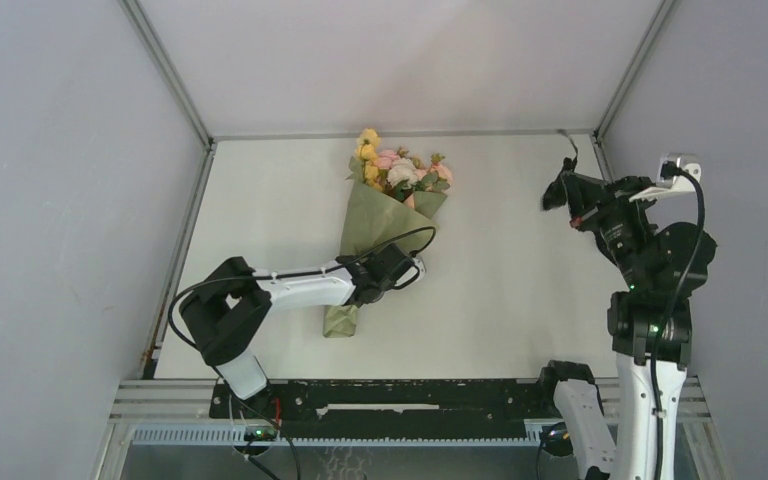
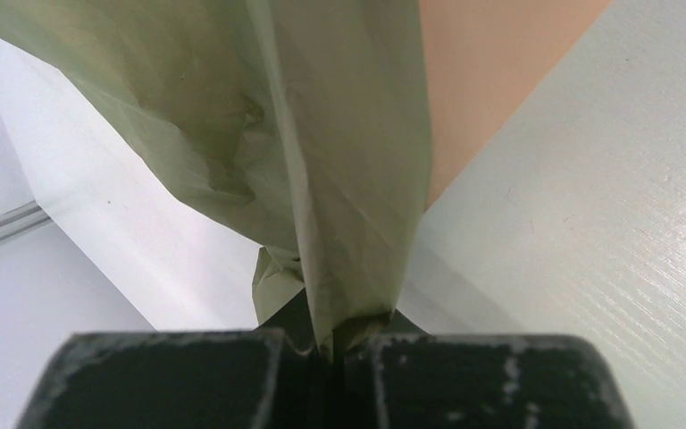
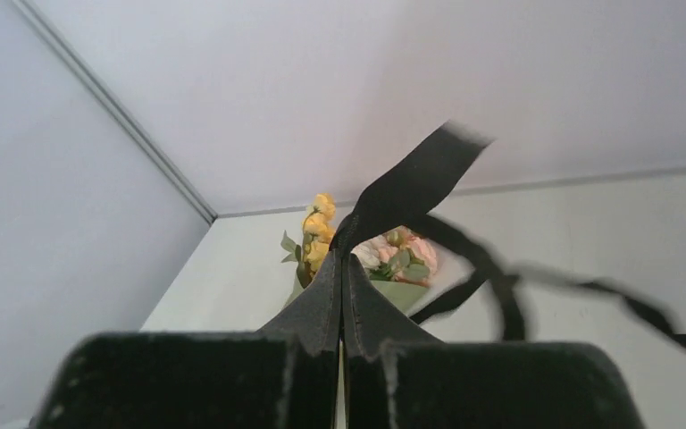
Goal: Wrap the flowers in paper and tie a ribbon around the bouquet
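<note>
The bouquet lies in the middle of the table, an olive-green paper cone with the yellow, pink and cream flowers sticking out of its far end. My left gripper sits at the cone's narrow lower part, shut on a fold of the paper, whose peach reverse shows. My right gripper is raised at the right, well away from the bouquet. In the right wrist view it is shut on the black ribbon, which sticks up and loops off to the right, blurred. Beyond it are the flowers.
Grey walls and metal frame posts close in the white table at the left, back and right. The black base rail runs along the near edge.
</note>
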Robot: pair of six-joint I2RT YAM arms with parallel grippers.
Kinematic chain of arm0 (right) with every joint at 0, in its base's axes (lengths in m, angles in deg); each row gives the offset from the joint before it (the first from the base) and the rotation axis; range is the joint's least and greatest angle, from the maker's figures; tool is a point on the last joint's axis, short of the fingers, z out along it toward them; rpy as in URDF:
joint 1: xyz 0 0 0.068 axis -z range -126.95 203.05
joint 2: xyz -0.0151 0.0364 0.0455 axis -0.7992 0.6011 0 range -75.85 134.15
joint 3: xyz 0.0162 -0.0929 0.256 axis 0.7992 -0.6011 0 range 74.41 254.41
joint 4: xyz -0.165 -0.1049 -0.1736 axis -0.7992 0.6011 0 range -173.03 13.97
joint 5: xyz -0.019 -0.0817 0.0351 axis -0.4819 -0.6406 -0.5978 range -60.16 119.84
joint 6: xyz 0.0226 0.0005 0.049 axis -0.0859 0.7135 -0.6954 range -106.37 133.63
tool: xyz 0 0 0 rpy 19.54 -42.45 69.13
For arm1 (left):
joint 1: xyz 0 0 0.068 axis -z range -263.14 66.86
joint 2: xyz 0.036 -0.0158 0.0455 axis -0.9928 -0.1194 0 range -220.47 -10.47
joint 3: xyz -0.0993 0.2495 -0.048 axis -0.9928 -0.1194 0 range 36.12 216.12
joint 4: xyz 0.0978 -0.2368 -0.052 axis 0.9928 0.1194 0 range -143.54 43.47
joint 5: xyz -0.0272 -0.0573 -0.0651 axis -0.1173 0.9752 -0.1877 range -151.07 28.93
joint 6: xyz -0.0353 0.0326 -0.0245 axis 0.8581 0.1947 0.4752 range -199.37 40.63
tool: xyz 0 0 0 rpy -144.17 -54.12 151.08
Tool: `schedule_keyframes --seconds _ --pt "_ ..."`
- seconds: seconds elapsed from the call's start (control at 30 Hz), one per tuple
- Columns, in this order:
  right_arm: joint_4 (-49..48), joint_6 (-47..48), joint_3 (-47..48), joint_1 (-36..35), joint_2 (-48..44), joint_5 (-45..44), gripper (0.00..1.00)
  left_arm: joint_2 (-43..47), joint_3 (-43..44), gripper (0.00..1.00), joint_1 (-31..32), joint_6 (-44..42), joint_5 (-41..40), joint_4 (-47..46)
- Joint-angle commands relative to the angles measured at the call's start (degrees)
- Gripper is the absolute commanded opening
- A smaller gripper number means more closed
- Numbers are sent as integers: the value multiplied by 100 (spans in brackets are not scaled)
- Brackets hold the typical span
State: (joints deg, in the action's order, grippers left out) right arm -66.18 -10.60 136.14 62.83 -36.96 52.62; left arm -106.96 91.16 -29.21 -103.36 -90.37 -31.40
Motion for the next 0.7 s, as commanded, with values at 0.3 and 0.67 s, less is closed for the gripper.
schedule_keyframes --seconds 0.3,0.67 --pt "794 -321 -926 -1651 905 379 0 -100 43 1 -13 44 271 222" --pt "1652 -229 -717 -2909 1756 981 0 -133 95 1 -90 78 368 237"
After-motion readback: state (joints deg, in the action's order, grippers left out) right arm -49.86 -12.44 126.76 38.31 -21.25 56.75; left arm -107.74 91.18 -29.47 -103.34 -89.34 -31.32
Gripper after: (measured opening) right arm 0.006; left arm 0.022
